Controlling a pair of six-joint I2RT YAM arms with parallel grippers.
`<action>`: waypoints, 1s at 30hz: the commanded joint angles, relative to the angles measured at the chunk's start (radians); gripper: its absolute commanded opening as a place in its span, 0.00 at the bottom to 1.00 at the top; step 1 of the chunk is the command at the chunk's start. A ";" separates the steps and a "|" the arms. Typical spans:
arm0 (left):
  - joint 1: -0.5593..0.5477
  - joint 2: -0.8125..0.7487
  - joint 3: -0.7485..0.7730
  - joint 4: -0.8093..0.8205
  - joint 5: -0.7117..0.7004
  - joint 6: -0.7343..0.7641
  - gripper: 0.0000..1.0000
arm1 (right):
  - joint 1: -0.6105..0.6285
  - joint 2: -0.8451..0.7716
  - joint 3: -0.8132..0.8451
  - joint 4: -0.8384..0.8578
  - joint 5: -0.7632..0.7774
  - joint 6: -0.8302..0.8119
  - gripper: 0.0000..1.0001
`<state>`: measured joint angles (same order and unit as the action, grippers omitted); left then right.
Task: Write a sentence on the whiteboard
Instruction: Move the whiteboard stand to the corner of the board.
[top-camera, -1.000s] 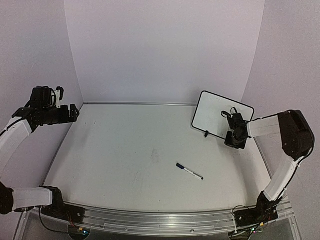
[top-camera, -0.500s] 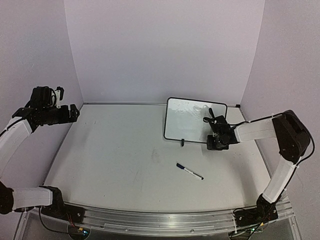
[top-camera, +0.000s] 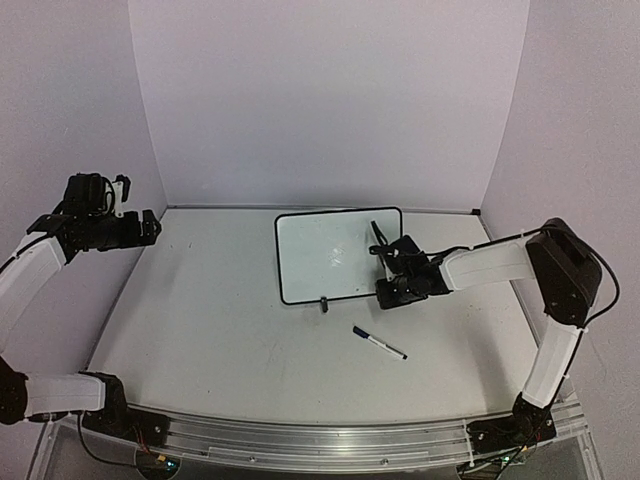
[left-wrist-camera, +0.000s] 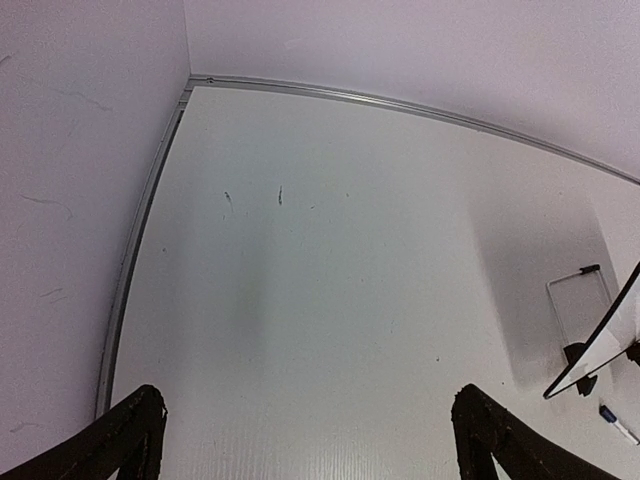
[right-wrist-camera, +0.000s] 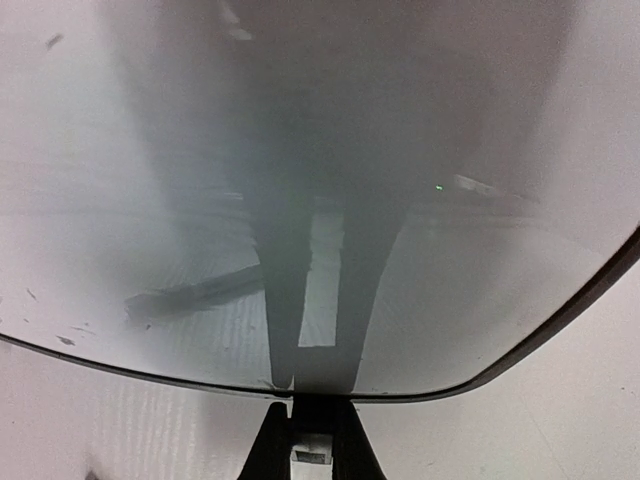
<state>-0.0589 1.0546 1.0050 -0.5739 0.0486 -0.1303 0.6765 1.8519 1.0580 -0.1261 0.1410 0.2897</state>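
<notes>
1. Top view: the whiteboard (top-camera: 330, 255) stands mid-table, its lower right edge pinched by the right gripper (top-camera: 392, 284), whose arm is stretched low. A marker (top-camera: 379, 343) lies nearer than those fingers. The left gripper (top-camera: 150, 228) hovers high.
2. Left wrist: the fingers (left-wrist-camera: 125, 440) are spread and empty, with the whiteboard (left-wrist-camera: 618, 335) far to their right.
3. Right wrist: the fingers (right-wrist-camera: 272, 445) clamp the whiteboard (right-wrist-camera: 300, 200) by its frame.

From behind the arms the top camera looks down over the whole table (top-camera: 220, 330), the left wrist's sees the whiteboard (left-wrist-camera: 612, 338) from afar, and the right wrist's sits tight against it.
</notes>
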 joint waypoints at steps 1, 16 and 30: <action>0.003 0.004 -0.012 0.034 0.010 -0.001 1.00 | 0.054 0.019 0.079 0.030 -0.007 -0.003 0.00; 0.003 0.015 -0.011 0.035 0.021 -0.002 1.00 | 0.138 0.084 0.156 -0.096 0.100 0.084 0.04; 0.002 0.025 -0.012 0.036 0.030 -0.002 0.99 | 0.141 -0.024 0.065 -0.098 0.019 0.055 0.46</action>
<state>-0.0589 1.0725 0.9989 -0.5705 0.0608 -0.1303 0.8131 1.9209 1.1606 -0.2211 0.1917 0.3508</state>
